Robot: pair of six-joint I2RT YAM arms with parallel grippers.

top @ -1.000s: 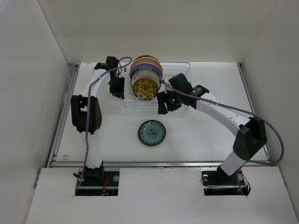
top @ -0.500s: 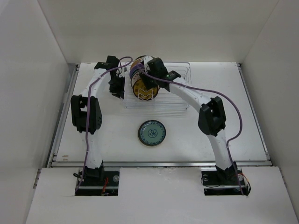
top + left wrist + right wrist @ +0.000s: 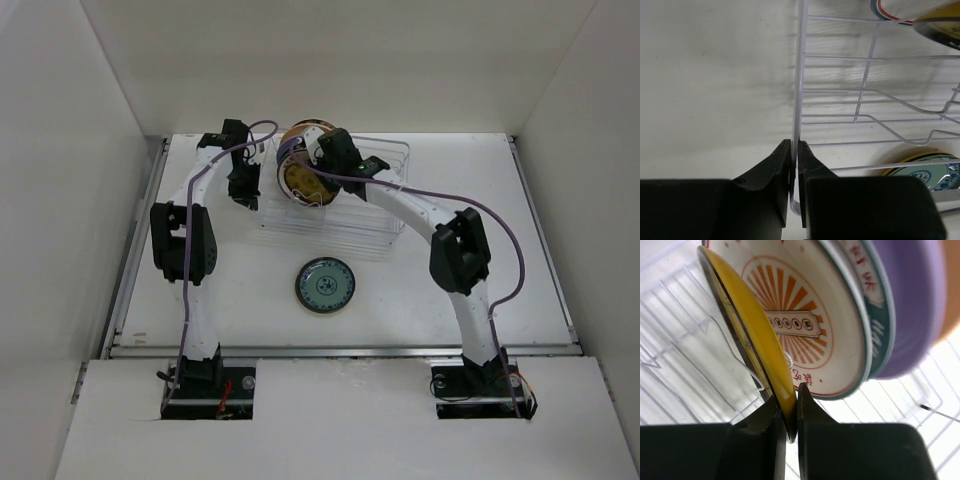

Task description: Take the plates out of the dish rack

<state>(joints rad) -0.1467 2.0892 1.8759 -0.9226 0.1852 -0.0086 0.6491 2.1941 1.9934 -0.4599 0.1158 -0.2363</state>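
- From the top external view, the dish rack (image 3: 372,215) sits at the far middle of the table (image 3: 438,300), with the plates (image 3: 300,140) standing on edge in a tight row at its left end.
- The same view shows a teal-patterned plate (image 3: 326,285) lying flat on the table, in front of the rack and apart from it.
- The left gripper (image 3: 248,192) is at the rack's left side and the right gripper (image 3: 312,180) is down among the standing plates. From overhead I cannot tell how either pair of jaws stands.
- The left wrist view settles it for that side. The left gripper (image 3: 794,146) has its two black fingers (image 3: 772,167) pressed together on the thin wire rim of the dish rack (image 3: 801,75), with only the wire between them.
- That view also shows part of a teal-patterned plate (image 3: 927,172) low on the right, seen past the rack wires, and the edge of a standing plate at the top right corner.
- In the right wrist view, the right gripper (image 3: 792,400) pinches the lower rim of the small dark-gold plate (image 3: 756,335), one finger on each face.
- Only this view separates the row. Behind the dark-gold plate is the orange sunburst plate (image 3: 790,300), then the teal-rimmed plate (image 3: 880,340), then the lavender plate (image 3: 912,300). A blurred pale yellow-orange edge (image 3: 951,285) shows at the far right.
- The gripped plate leans away from the sunburst plate at its top, with rack wires visible beneath both.
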